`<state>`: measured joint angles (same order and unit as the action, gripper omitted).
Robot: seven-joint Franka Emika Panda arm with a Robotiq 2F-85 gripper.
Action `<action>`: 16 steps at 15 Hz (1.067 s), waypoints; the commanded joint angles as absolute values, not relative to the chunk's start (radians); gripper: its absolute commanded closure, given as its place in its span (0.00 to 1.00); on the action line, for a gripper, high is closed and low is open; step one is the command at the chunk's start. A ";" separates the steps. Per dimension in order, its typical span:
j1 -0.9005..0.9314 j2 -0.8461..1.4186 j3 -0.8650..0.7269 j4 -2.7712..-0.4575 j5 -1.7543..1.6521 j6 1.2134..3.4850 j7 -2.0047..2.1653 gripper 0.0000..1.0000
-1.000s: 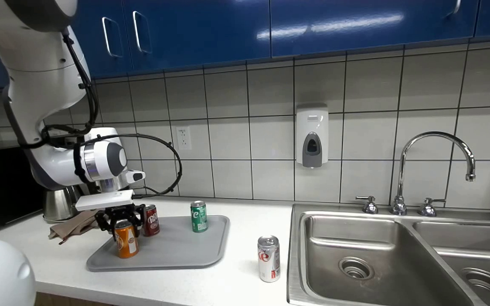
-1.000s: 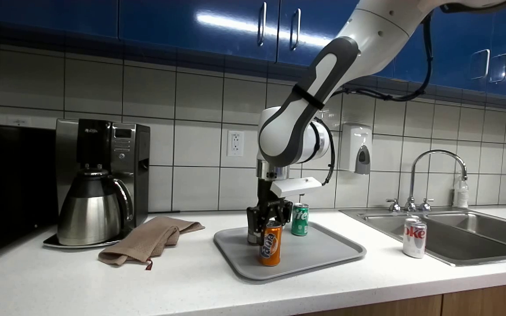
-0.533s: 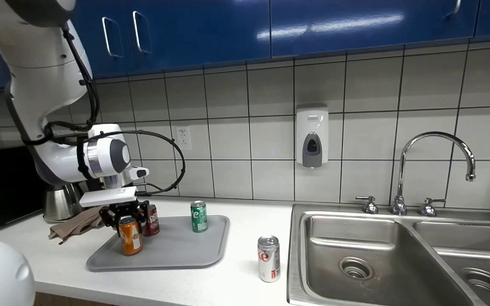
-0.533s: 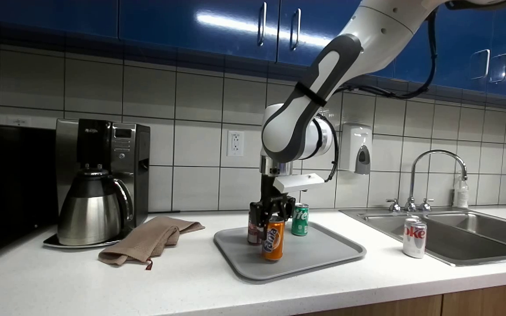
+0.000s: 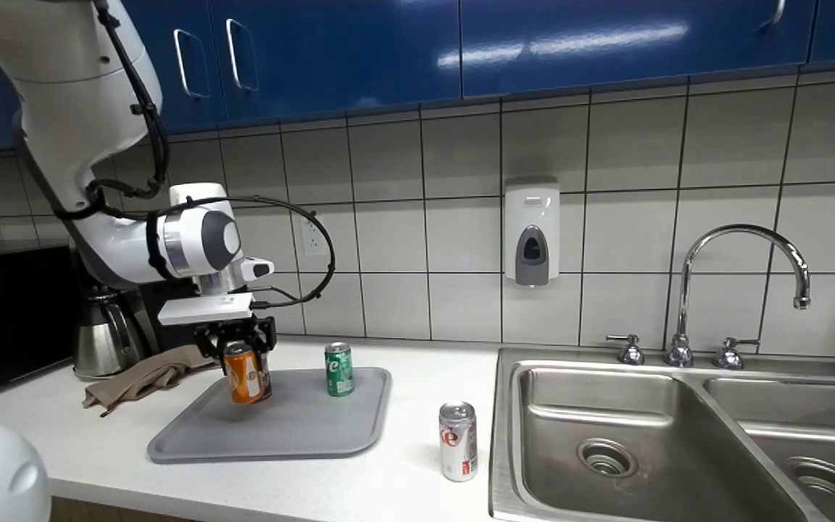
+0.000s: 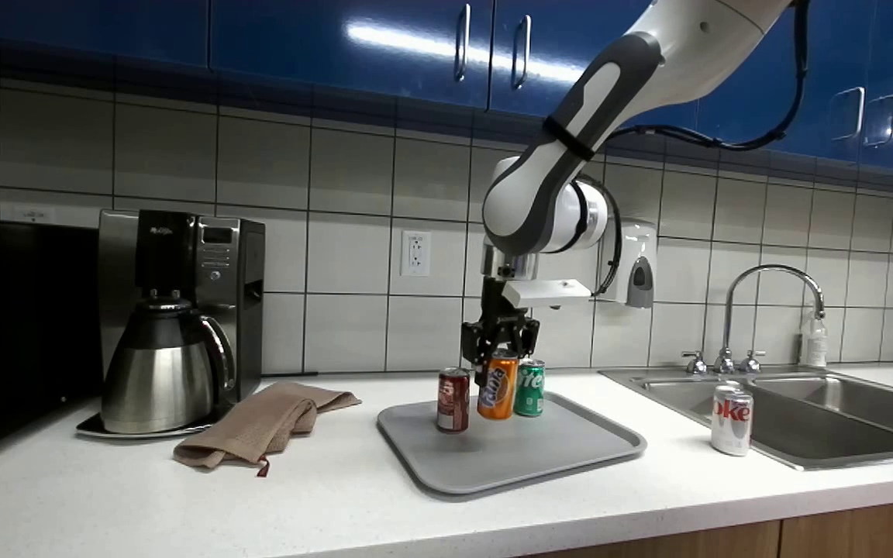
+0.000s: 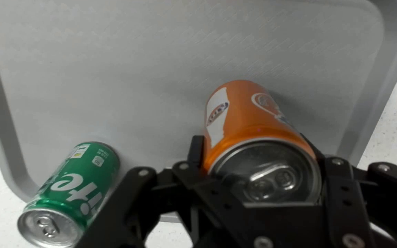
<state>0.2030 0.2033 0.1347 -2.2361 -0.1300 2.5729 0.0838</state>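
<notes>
My gripper (image 7: 253, 148) is shut on an orange Fanta can (image 7: 243, 110), one finger on each side near its lid. The can (image 6: 498, 387) hangs upright, apparently just above the grey tray (image 6: 547, 461). A dark red can (image 6: 453, 399) stands on the tray close by; in an exterior view the orange can (image 5: 243, 377) mostly covers it. The green Sprite can (image 7: 78, 186) stands toward the tray's back edge, seen in both exterior views and lower left in the wrist view. The orange can's lid is partly hidden behind the gripper's links.
A silver-white Coke can (image 5: 458, 442) stands on the counter between the tray and the steel sink (image 5: 606, 406). A brown cloth (image 6: 268, 426) and a coffee maker (image 6: 249, 310) with a steel jug (image 6: 160, 380) are beside the tray. Blue cabinets (image 5: 345, 58) hang overhead.
The gripper has risen and carried the orange can back over the tray, toward the green can. The dark red can shows more fully in an exterior view; the other cans have not moved.
</notes>
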 commanded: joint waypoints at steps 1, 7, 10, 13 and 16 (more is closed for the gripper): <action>0.156 0.105 0.147 -2.276 -0.039 2.539 -0.017 0.61; 0.116 0.031 0.126 -2.295 0.024 2.515 -0.105 0.61; 0.100 0.008 0.105 -2.301 0.011 2.502 -0.117 0.61; 0.084 0.002 0.077 -2.300 -0.013 2.493 -0.120 0.61; 0.061 0.008 0.047 -2.295 -0.041 2.491 -0.114 0.61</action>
